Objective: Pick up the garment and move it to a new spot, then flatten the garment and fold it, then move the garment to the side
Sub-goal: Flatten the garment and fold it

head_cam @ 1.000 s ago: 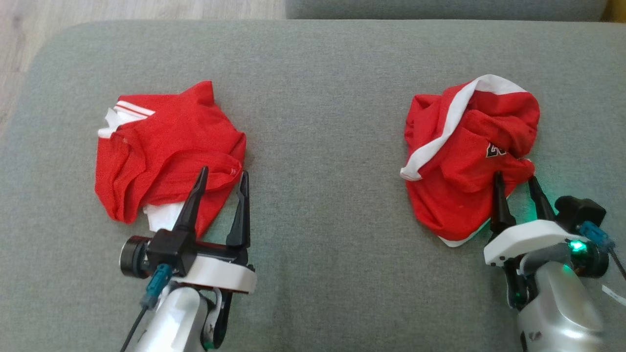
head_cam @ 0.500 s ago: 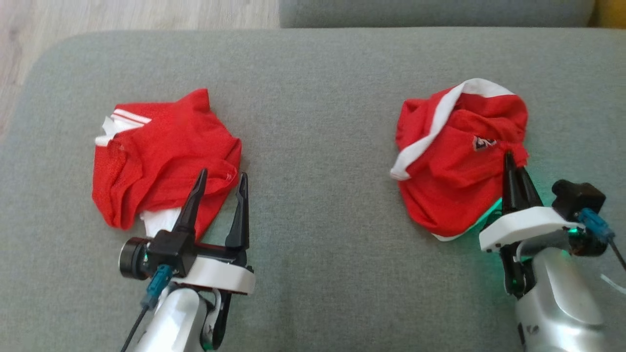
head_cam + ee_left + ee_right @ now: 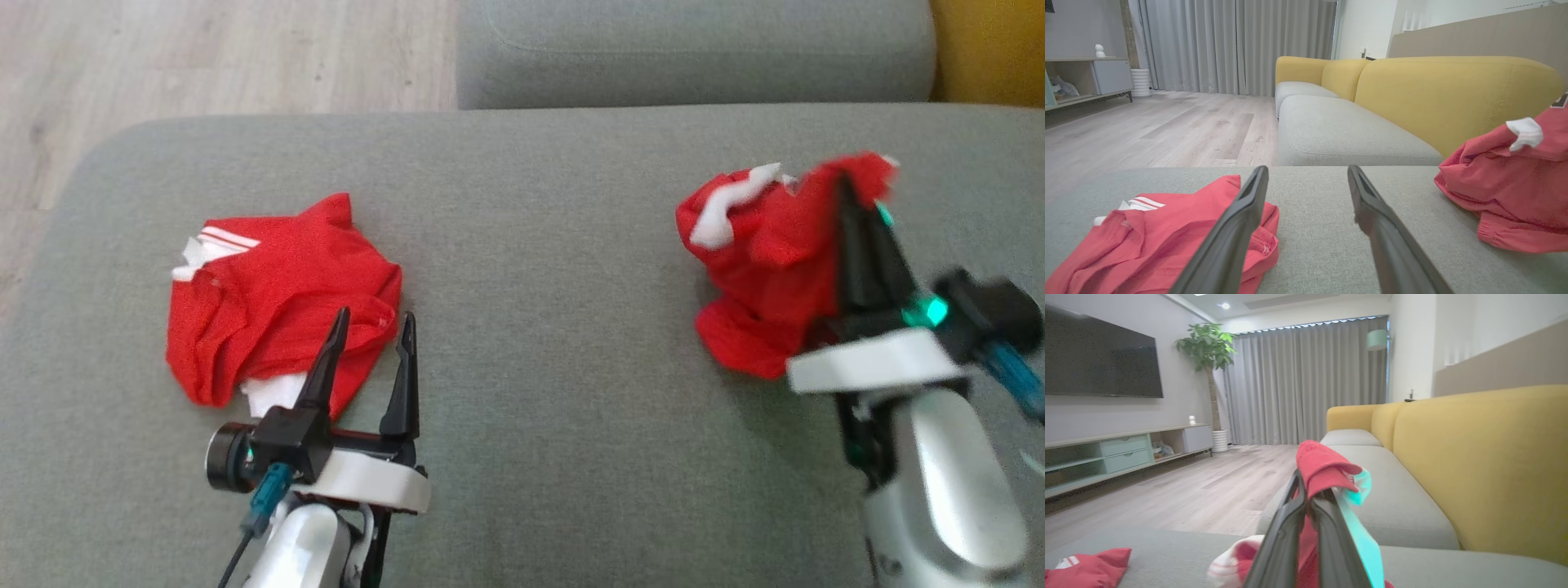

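The crumpled red garment with white trim is held up above the right part of the grey fabric sofa seat. It is bunched into a tall heap, with a white band curling across its upper left and a rounded red fold at the bottom. The right end effector has its two dark fingers pressed together on a peak of the red cloth, which stands up over the fingertips in the right wrist view. The heap's lower folds appear to hang just clear of the seat; the head view is blurred here.

A second red garment with white stripes lies flattish on the left part of the seat. The left end effector is spread wide at its near right edge. One finger lies over the cloth, the other over bare cushion.

Between the two garments runs a broad bare stretch of seat. The seat's rounded far-left corner borders pale wood floor. Its far edge meets another grey cushion, and a yellow backrest rises beyond the held garment.
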Available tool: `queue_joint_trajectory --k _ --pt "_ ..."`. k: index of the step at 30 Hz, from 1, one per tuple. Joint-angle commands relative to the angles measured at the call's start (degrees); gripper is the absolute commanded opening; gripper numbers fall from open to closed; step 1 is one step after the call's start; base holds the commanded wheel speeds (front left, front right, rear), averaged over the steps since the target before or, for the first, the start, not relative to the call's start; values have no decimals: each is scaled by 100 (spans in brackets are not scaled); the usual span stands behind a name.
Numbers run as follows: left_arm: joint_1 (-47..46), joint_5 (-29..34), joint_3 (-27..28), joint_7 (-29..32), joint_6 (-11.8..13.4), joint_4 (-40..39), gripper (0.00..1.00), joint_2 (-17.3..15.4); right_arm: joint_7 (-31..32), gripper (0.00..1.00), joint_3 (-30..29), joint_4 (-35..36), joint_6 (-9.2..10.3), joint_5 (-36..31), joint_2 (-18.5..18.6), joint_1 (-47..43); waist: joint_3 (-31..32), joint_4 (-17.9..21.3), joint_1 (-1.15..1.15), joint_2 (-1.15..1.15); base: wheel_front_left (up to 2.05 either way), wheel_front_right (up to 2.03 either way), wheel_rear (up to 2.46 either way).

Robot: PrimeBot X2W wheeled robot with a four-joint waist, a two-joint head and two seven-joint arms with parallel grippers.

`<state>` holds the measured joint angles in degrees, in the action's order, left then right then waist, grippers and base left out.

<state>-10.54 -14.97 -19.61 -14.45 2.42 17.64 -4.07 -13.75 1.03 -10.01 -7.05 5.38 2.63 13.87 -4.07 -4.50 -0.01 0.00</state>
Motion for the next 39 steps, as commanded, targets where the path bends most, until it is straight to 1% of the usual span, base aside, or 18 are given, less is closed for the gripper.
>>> queue_joint_trajectory --k 1,4,7,10,12,13,16,19,22,25,29,32,33,35,36,37,39 --pt "-146 46 212 -54 -5 -144 100 1 140 0 315 318 -44 -106 25 410 85 -88 1 0 0 0 0" --pt "-167 32 223 -54 8 -158 100 34 579 0 837 395 -44 -237 25 885 159 -188 1 0 0 0 0" --pt "-158 9 203 -54 1 -134 100 62 904 0 1448 127 -44 61 25 1635 244 -313 1 0 0 0 0" --pt "-99 -16 169 -54 6 -81 100 84 890 0 1770 -330 -44 594 25 2513 391 -462 1 0 0 0 0" --pt "-49 -38 161 -55 31 -72 100 93 758 0 1693 -674 -44 846 25 3064 452 -530 1 0 0 0 0" --pt "-29 -48 167 -55 39 -81 100 96 689 0 1570 -860 -44 900 25 3302 462 -538 1 0 0 0 0" --pt "10 -47 193 -55 54 -116 100 101 540 0 912 -1407 -44 894 25 3750 448 -527 1 0 0 0 0" --pt "14 -18 248 -55 64 -148 100 102 486 0 268 -1785 -44 745 25 3720 391 -433 1 0 0 0 0" --pt "1 19 292 -55 40 -172 100 99 499 0 -278 -2041 -44 664 25 3261 305 -301 1 0 0 0 0" --pt "-35 62 295 -55 3 -175 100 98 514 0 -841 -2274 -44 547 25 2487 209 -191 1 0 0 0 0" --pt "-120 104 321 -55 -34 -187 100 92 430 0 -1722 -2608 -44 39 25 1547 37 -22 1 0 0 0 0" --pt "-155 128 321 -55 -60 -175 100 93 320 0 -2356 -2831 -44 -343 25 1253 -41 85 1 0 0 0 0" --pt "-173 136 316 -55 -73 -167 100 95 253 0 -2698 -2967 -44 -527 25 1238 -80 139 1 0 0 0 0" --pt "-189 146 313 -55 -80 -169 100 97 182 0 -2982 -3107 -44 -674 25 1306 -118 188 1 0 0 0 0" --pt "-198 147 315 -55 -83 -170 100 98 141 21 -3072 -3156 -44 -800 25 1348 -140 217 1 0 0 0 0" --pt "-210 149 315 -55 -90 -168 100 99 110 100 -3150 -3247 -44 -804 25 1416 -155 234 1 0 0 0 0" --pt "-224 153 319 -55 -99 -165 100 100 12 100 -3174 -3325 -44 -944 25 1507 -179 282 1 0 0 0 0"
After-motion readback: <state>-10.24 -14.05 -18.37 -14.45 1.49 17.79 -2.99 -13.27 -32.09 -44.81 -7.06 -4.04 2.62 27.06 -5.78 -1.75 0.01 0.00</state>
